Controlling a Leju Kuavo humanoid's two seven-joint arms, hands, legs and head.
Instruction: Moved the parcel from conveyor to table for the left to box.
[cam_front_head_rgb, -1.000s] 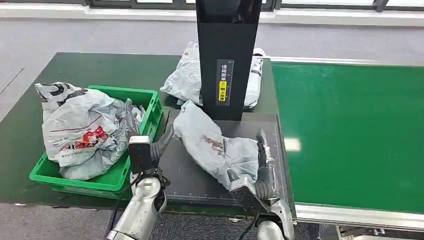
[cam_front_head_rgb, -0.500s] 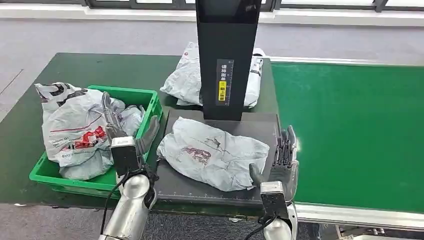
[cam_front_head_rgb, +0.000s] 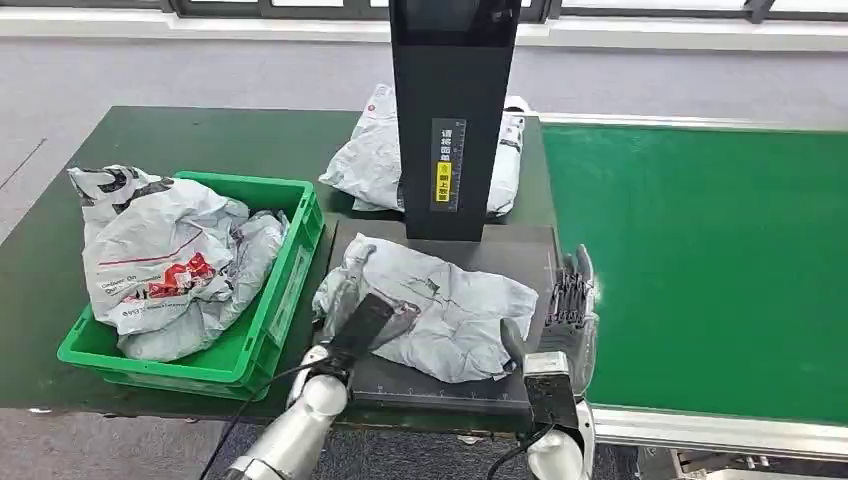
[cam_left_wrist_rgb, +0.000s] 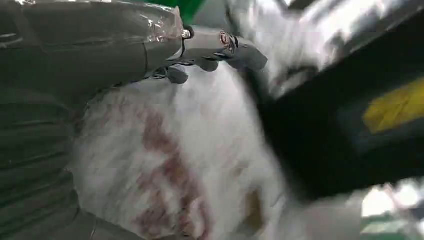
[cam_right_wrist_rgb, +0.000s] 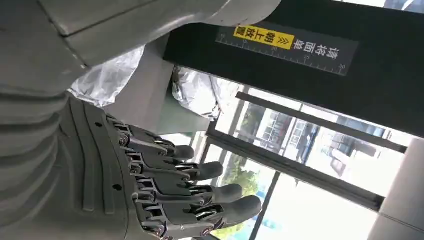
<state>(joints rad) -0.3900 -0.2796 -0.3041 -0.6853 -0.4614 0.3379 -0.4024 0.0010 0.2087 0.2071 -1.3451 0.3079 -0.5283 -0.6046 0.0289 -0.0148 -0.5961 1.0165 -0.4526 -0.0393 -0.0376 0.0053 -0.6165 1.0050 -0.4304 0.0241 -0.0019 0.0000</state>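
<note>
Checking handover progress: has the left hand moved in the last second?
Yes. The left hand has swung from beside the green bin rightward onto the parcel lying on the black pad.

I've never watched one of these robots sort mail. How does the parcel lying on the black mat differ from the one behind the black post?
The parcel on the black mat lies in full view, with the left hand over its near end; the parcel behind the black post is half hidden and no hand is near it. The first shows a reddish print, the second black markings. Both are crumpled grey plastic mailers.
</note>
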